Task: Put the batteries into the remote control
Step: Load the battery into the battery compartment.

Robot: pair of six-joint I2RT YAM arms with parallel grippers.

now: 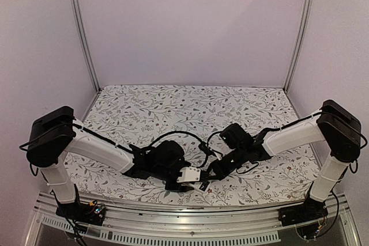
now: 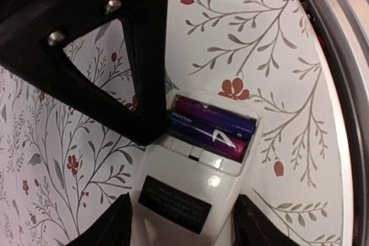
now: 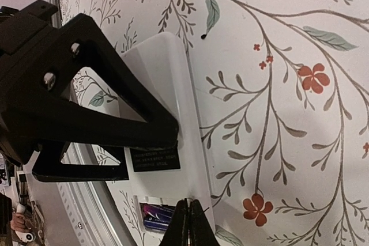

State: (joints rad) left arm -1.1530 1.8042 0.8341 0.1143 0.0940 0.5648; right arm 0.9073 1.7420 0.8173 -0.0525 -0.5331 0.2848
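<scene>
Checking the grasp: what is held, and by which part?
The left end effector grips the white flat rectangular remote control by its long edges, clear of the battery bay; the right end effector holds nothing.

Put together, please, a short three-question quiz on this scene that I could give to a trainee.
1. True or false: both batteries lie inside the open compartment of the remote control.
2. Which hand grips the remote control by its sides?
3. Fill in: the fingers of the right hand are ___ (open or shut).
Key: 1 true; 2 the left hand; 3 shut.
</scene>
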